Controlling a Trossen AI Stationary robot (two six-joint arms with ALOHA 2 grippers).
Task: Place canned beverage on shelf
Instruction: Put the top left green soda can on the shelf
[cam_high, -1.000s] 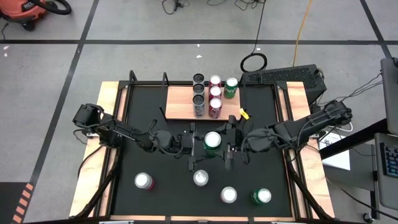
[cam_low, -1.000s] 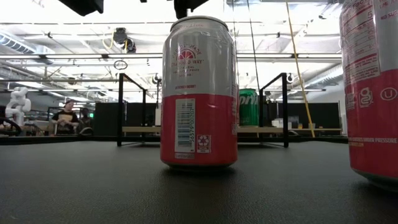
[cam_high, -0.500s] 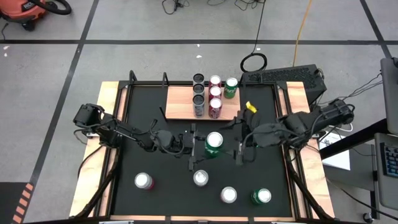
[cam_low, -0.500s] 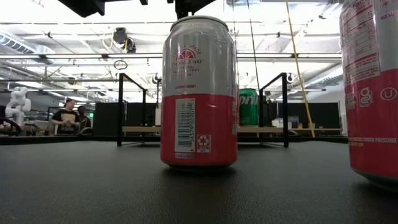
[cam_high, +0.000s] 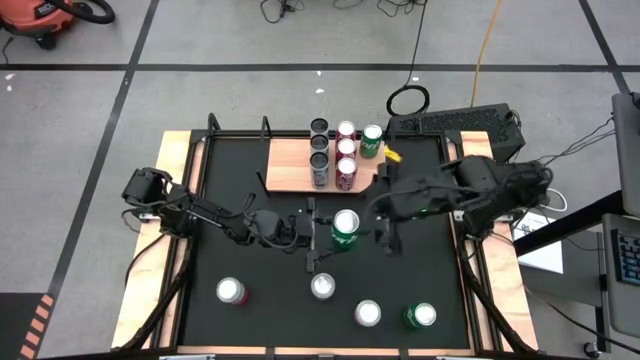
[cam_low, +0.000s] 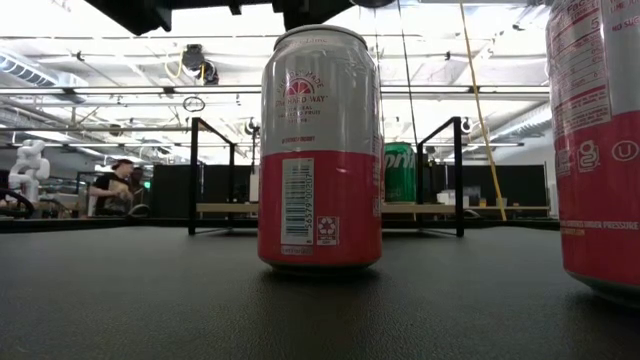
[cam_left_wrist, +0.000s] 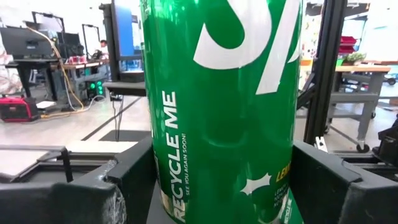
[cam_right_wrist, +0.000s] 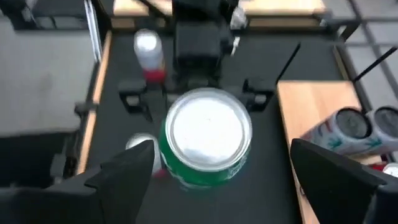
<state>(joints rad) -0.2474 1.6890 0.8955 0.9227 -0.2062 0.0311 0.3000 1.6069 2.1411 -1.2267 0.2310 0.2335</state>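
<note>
A green can (cam_high: 345, 228) stands upright over the middle of the black mat, with my left gripper (cam_high: 335, 235) shut on it from the left. It fills the left wrist view (cam_left_wrist: 222, 93). My right gripper (cam_high: 382, 228) hangs open above and to the right of the can, tipped downward, looking onto its silver top (cam_right_wrist: 208, 130); it touches nothing. The shelf (cam_high: 295, 175), a light wooden board at the far middle, bears several cans in rows, among them a green one (cam_high: 372, 140). My left gripper pinches the green can's round wall (cam_left_wrist: 158, 180) between its two fingers (cam_left_wrist: 118, 186), one on each side. The fingers come in level from the table's left. The can stays upright in the hold and looks lifted off the mat.
Several loose cans stand on the mat near the front edge: pink-and-white ones (cam_high: 232, 292) (cam_high: 322, 287) (cam_high: 368, 314) and a green one (cam_high: 420, 316). One pink can (cam_low: 320, 150) blocks much of the low view. Wooden strips edge the mat. People sit far back (cam_low: 110, 185).
My right gripper has risen and tipped its fingers downward. The can has stayed where it was in my left gripper.
</note>
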